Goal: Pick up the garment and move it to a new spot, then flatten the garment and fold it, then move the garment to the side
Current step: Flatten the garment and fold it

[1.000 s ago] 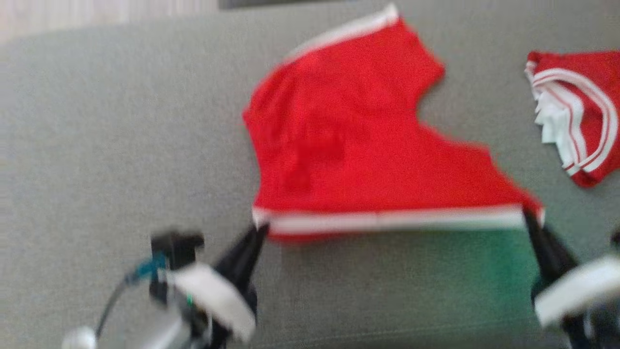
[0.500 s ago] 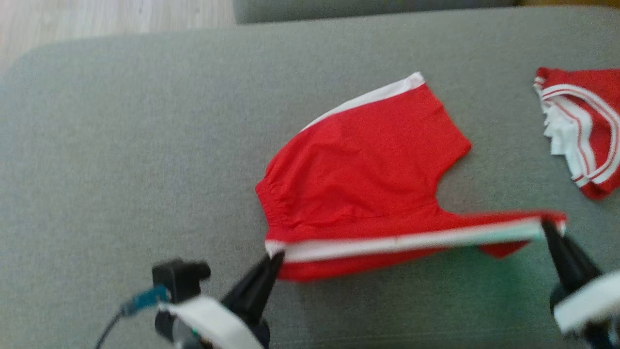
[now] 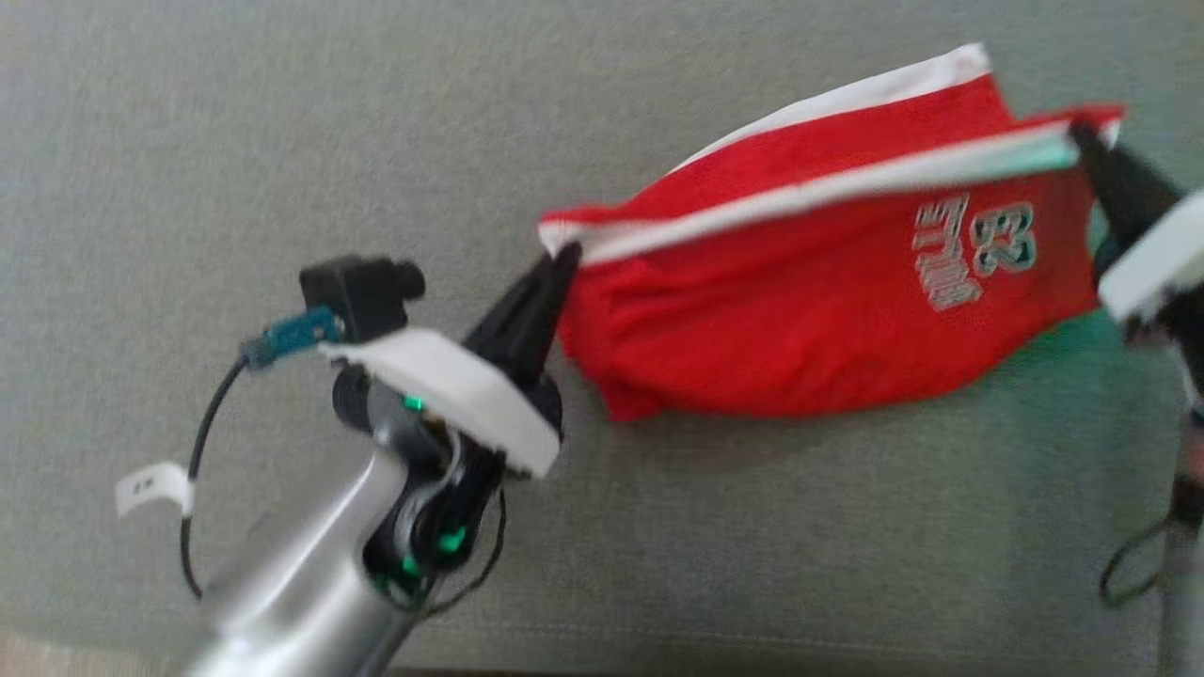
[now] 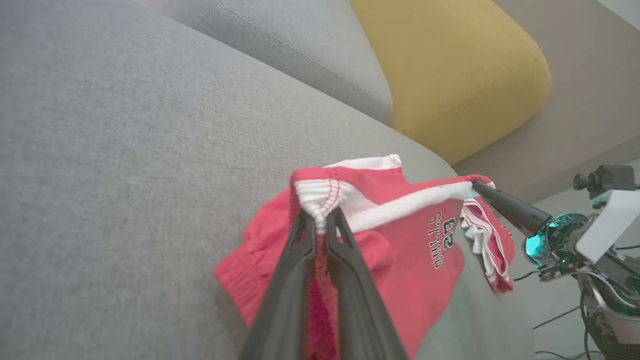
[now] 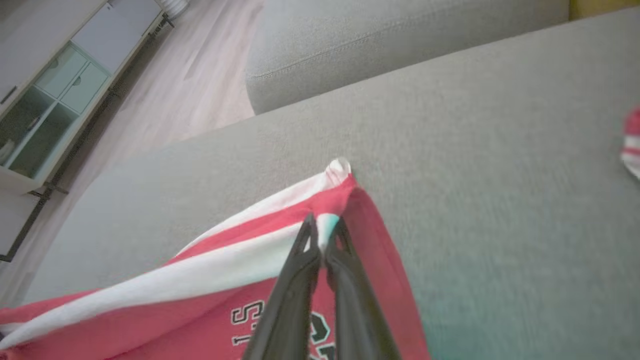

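- A red garment (image 3: 809, 348), sports shorts with a white side stripe, hangs stretched between two grippers just above the grey sofa seat (image 3: 235, 141), its lower fold sagging towards the seat
- The left gripper (image 3: 562, 259) has its jaws clenched on the white ribbed waistband corner, with cloth bunched at the tips
- The right gripper (image 3: 1082, 141) pinches the opposite end of the white stripe, jaws closed on it
- The fabric is soft and creased, printed with a pale number and lettering
- The sofa seat is coarse woven grey cloth, and a rounded yellow cushion (image 4: 450, 75) sits beyond its far edge
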Available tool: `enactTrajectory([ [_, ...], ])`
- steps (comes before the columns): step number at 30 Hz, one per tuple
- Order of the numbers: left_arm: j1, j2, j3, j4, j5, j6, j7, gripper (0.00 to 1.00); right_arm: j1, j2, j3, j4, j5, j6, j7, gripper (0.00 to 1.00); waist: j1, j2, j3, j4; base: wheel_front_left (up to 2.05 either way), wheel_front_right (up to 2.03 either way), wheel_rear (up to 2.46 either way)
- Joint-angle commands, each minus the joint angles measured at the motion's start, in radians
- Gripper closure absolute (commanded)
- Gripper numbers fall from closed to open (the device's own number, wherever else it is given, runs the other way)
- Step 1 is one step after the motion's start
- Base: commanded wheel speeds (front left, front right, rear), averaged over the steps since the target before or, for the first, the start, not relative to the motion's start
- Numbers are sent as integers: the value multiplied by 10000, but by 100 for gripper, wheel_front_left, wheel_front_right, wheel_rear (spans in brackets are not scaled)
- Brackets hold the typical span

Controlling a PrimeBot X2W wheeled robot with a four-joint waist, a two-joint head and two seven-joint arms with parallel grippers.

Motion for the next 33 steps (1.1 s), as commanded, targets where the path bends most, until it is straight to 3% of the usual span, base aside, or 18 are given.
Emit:
enactTrajectory([
  [1, -695, -82, 472, 129, 99, 38, -101, 100, -883, -304, 290, -13, -207, -7, 66, 100, -1, 0, 640, 512, 0, 0, 0],
  [7, -1805, -810, 415, 1718, 141, -334, -253, 100, -2639, -708, 636, 1394, -707, -7, 157, 100, -1, 0, 1276, 788, 0, 0, 0],
  [14, -2483, -1316, 240, 3217, 179, -693, -338, 100, -3329, -949, 931, 2519, -1007, -7, 56, 100, -1, 0, 1416, 902, 0, 0, 0],
  [15, -2519, -1354, 237, 3363, 177, -704, -359, 84, -3317, -971, 1020, 2579, -1033, -7, 24, 76, -1, 0, 1394, 893, 0, 0, 0],
  [16, -2529, -1380, 235, 3491, 154, -710, -355, 75, -3289, -984, 1108, 2615, -1041, -7, -49, 15, -1, 0, 1360, 873, 0, 0, 0],
  [17, -2515, -1402, 238, 3584, 119, -707, -342, 63, -3249, -995, 1176, 2655, -1038, -7, -109, 0, -1, 0, 1320, 848, 0, 0, 0],
  [18, -2480, -1406, 236, 3645, 99, -698, -339, 38, -3206, -1018, 1236, 2683, -1043, -7, -167, 0, -1, 0, 1262, 815, 0, 0, 0],
  [19, -2480, -1406, 236, 3645, 99, -698, -339, 38, -3206, -1018, 1236, 2683, -1043, -7, -167, 0, -1, 0, 1262, 815, 0, 0, 0],
  [20, -2421, -1392, 210, 3681, 94, -681, -317, 0, -3151, -1077, 1372, 2655, -1038, -7, -216, 0, -1, 0, 1189, 785, 0, 0, 0],
  [26, -1669, -746, -277, 3223, 848, -262, -584, 0, -2169, -2261, 2478, 1925, -825, -7, 35, 0, -1, 0, 364, 613, 0, 0, 0],
  [33, -634, -74, -529, 1864, 2374, 1040, -1952, 0, -1527, -2758, 2550, 1812, -944, -7, 490, 0, -1, 0, 160, 746, 0, 0, 0],
])
